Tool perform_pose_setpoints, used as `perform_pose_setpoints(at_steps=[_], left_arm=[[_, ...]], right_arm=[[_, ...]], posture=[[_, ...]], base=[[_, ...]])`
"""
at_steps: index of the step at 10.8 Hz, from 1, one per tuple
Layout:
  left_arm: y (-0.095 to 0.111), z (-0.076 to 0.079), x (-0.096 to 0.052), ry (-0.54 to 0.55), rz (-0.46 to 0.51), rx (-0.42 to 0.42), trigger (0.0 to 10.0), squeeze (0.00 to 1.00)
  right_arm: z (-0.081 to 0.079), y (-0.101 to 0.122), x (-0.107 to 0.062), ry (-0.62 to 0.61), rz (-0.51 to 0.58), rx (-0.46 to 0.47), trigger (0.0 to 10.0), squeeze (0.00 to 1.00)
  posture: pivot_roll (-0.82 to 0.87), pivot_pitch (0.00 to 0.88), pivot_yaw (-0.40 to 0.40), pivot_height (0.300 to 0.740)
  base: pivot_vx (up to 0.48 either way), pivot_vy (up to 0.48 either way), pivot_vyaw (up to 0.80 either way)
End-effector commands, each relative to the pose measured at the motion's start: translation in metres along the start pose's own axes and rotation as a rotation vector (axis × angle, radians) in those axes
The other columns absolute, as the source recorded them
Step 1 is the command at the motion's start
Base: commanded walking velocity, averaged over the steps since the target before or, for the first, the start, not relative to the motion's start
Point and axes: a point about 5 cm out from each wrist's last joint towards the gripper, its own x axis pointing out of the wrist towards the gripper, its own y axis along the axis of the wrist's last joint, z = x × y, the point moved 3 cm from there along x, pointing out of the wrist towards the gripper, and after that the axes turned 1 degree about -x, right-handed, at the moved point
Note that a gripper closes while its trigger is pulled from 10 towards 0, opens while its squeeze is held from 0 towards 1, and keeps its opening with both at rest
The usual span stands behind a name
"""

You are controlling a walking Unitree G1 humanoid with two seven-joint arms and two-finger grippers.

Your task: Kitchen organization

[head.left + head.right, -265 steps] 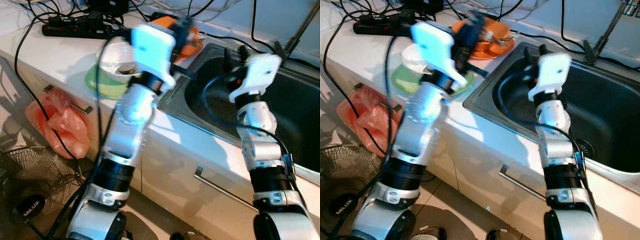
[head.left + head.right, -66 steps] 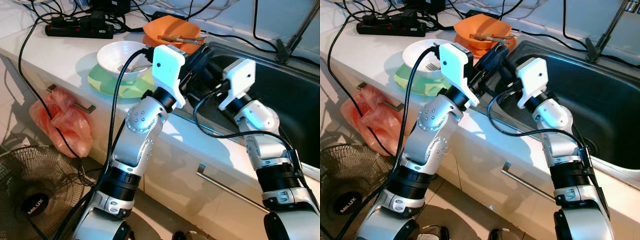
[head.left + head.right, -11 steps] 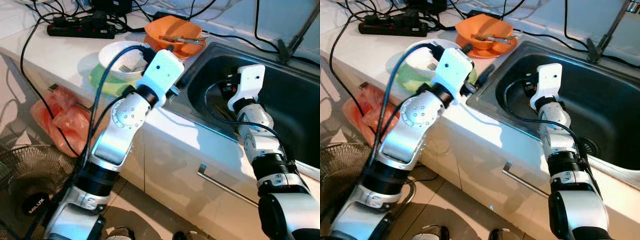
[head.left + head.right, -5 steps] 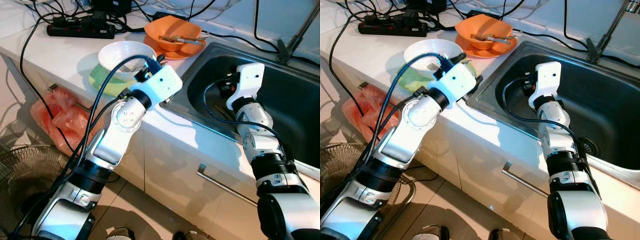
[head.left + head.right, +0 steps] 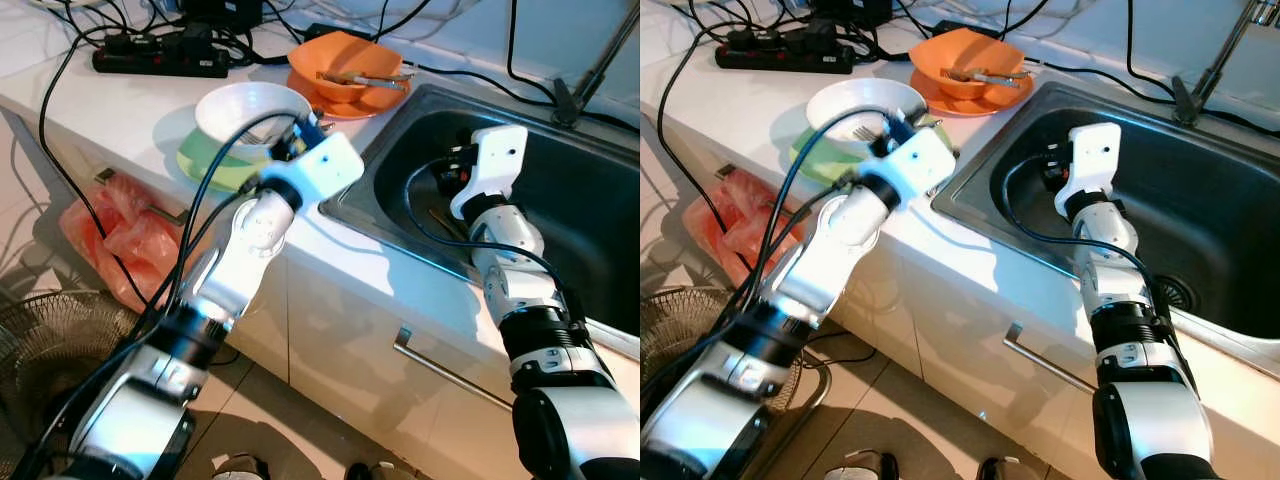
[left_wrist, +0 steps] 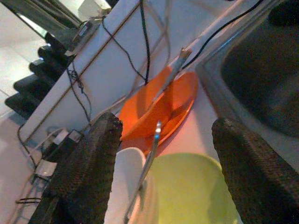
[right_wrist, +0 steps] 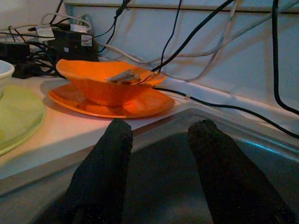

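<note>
A white bowl (image 5: 250, 105) with a fork (image 6: 147, 163) in it stands on a green plate (image 5: 200, 165) on the white counter. Behind it, an orange bowl (image 5: 345, 60) holding utensils sits on an orange plate (image 5: 340, 105). My left gripper (image 5: 292, 140) is open at the white bowl's near right rim, just above the green plate, with nothing held between its fingers (image 6: 88, 172). My right gripper (image 5: 455, 172) is open and empty over the steel sink (image 5: 600, 200), near its left wall, pointing toward the orange bowl (image 7: 105, 81).
A black power strip (image 5: 160, 60) and several cables lie along the back of the counter. A faucet stem (image 5: 590, 75) rises behind the sink. A pink plastic bag (image 5: 110, 240) hangs from a cabinet handle, and a floor fan (image 5: 50, 380) stands below.
My left arm has come down, bringing its gripper to the white bowl's rim. The right arm has hardly moved.
</note>
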Motion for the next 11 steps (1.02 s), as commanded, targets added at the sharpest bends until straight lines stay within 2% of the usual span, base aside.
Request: perform_pose_setpoints(at_steps=[1,4,8,9,10,11], left_arm=[[-0.001,-0.001,0.004,0.011,-0.003,0.034,10.0,0.00],[-0.008,-0.006,0.015,0.028,-0.035,0.107,10.0,0.00],[-0.013,-0.006,0.030,0.027,-0.055,0.165,10.0,0.00],[-0.015,-0.005,0.031,0.026,-0.061,0.158,10.0,0.00],[-0.016,-0.003,0.032,0.025,-0.056,0.143,4.7,0.00],[-0.016,-0.003,0.033,0.023,-0.048,0.147,0.0,0.00]], right_arm=[[0.002,0.005,0.000,0.000,0.021,0.005,10.0,0.00],[0.001,0.005,0.000,0.004,0.022,0.007,10.0,0.00],[0.001,0.006,-0.001,0.002,0.026,0.005,10.0,0.00],[0.003,0.007,-0.001,-0.001,0.029,0.005,10.0,0.00],[0.003,0.007,-0.001,-0.005,0.031,0.005,10.0,0.00],[0.003,0.007,-0.002,-0.007,0.030,0.005,10.0,0.00]], posture=[[0.07,0.102,-0.046,0.740],[0.07,0.102,-0.046,0.740],[0.05,0.100,-0.039,0.740],[0.05,0.100,-0.039,0.740],[0.04,0.099,-0.033,0.740],[0.04,0.099,-0.033,0.740]], base=[[0.000,0.000,0.00],[0.000,0.000,0.00],[0.000,0.000,0.00],[0.000,0.000,0.00],[0.000,0.000,0.00],[0.000,0.000,0.00]])
